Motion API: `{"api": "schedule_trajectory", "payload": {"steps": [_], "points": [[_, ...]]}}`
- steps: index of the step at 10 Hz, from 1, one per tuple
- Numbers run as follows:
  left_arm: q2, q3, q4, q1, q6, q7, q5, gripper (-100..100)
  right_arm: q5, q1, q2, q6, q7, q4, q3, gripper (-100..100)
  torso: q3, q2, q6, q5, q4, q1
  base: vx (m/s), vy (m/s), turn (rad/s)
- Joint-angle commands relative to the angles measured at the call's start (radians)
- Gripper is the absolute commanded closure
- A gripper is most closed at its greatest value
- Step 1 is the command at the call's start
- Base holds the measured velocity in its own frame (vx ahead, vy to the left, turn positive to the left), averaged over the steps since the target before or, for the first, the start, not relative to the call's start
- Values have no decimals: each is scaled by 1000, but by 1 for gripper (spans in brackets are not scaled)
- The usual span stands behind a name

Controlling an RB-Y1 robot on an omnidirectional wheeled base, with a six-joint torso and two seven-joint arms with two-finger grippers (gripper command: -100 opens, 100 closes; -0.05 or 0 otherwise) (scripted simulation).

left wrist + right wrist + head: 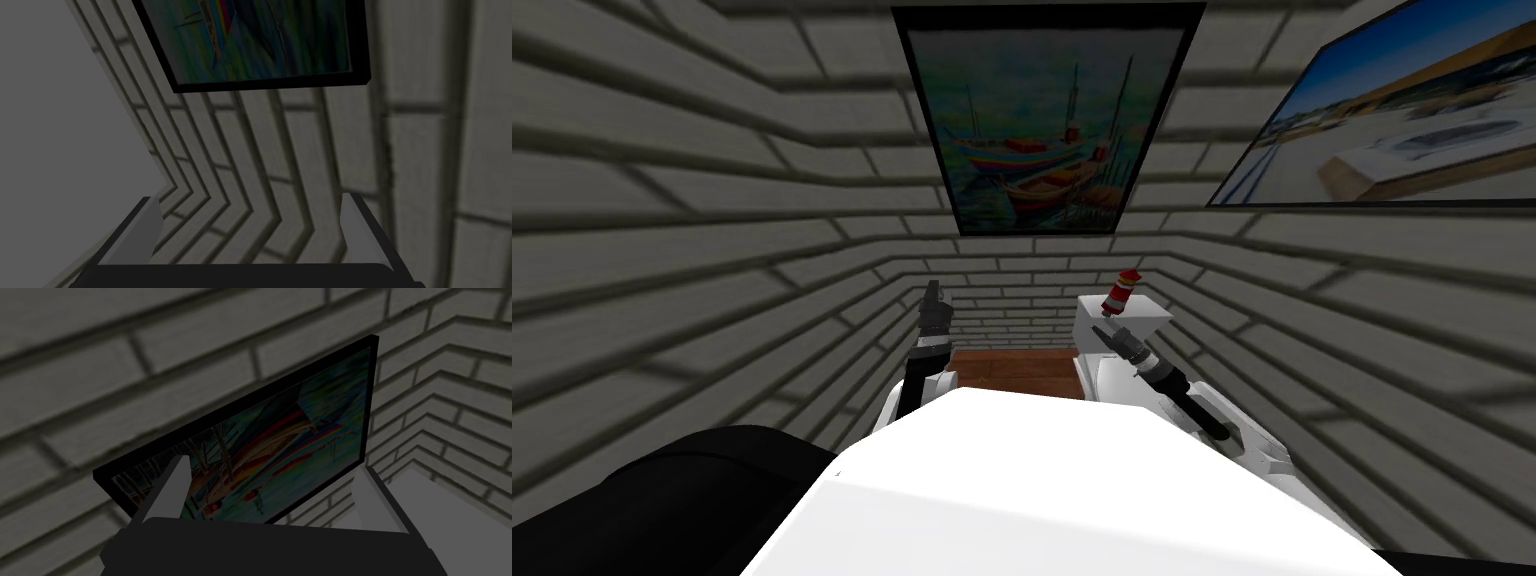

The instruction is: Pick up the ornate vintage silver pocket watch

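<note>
Watch: can't tell where | our left pincer (251,200) spread, raised by the wall | right pincer (272,465) spread, near red bottle (1121,291) on white stand (1152,318)

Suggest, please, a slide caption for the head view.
Left arm and right arm raised toward a brick wall below a boat painting; red bottle on a white box.

Red object (1122,291) atop white block (1152,316) too small to identify; right picture (1392,110) edge-cropped.

Framed pictures (1042,120) (1392,110): two (one of boats, one a bright outdoor scene)
Red bottle-like thing (1120,292): one
White block (1149,313): one
Brown surface (1017,372): one
Grippers (250,202) (272,463): two
</note>
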Motion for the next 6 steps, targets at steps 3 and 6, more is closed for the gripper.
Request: {"api": "schedule_trajectory", "payload": {"steps": [3,6], "points": [[0,0,0,0,0,0,0,0,67,-20,-107,-17,33,89,25,-100,0,-1,0,0,0,0,11,29,111],[0,0,0,0,0,0,0,0,118,-31,-192,-21,64,161,52,-100,-1,-2,0,0,0,0,30,26,123]]}}
